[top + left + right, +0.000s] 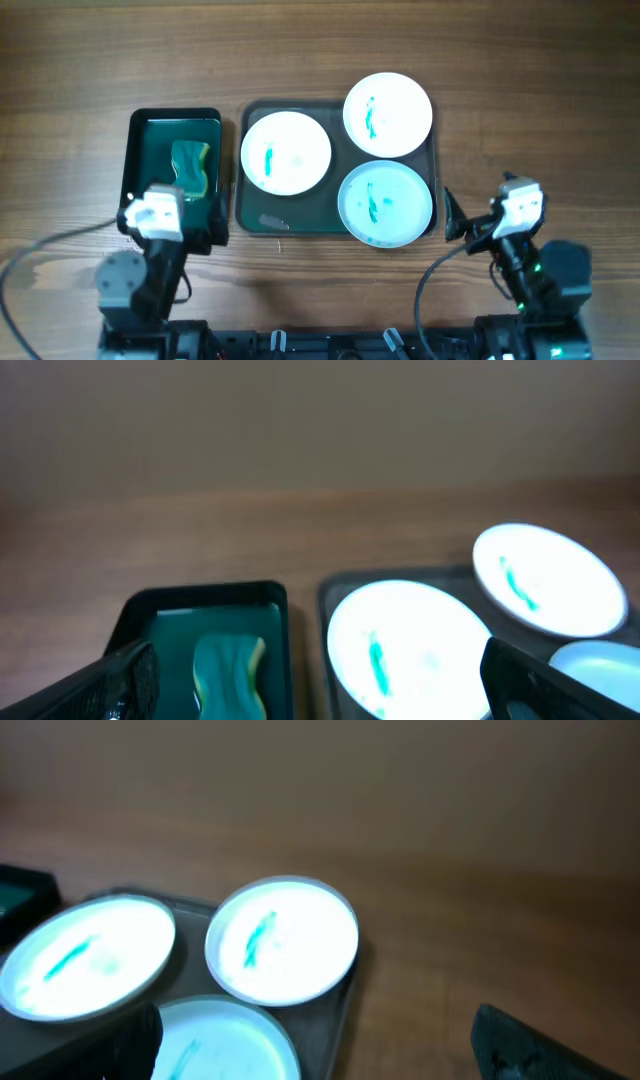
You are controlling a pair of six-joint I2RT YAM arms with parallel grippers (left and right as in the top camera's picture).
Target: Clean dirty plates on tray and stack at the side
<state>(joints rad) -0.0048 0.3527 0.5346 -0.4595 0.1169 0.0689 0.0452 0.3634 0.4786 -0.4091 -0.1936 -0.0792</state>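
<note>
The large dark tray [290, 218] holds three plates with teal smears: a white one at the left [286, 152], a white one at the back right [388, 114] overhanging the rim, and a pale blue one at the front right [385, 203]. My left gripper [172, 205] is open and empty over the front of the small tray. The left wrist view shows its fingers [320, 690] spread, with the left plate [410, 640] ahead. My right gripper [495, 215] is open and empty just right of the large tray. Its wrist view [330, 1050] shows the pale blue plate [225, 1040] close.
A smaller dark green tray [140, 130] stands left of the large one and holds a green-and-yellow sponge [190, 168], which also shows in the left wrist view [228, 675]. Bare wooden table [530, 110] lies to the right and behind.
</note>
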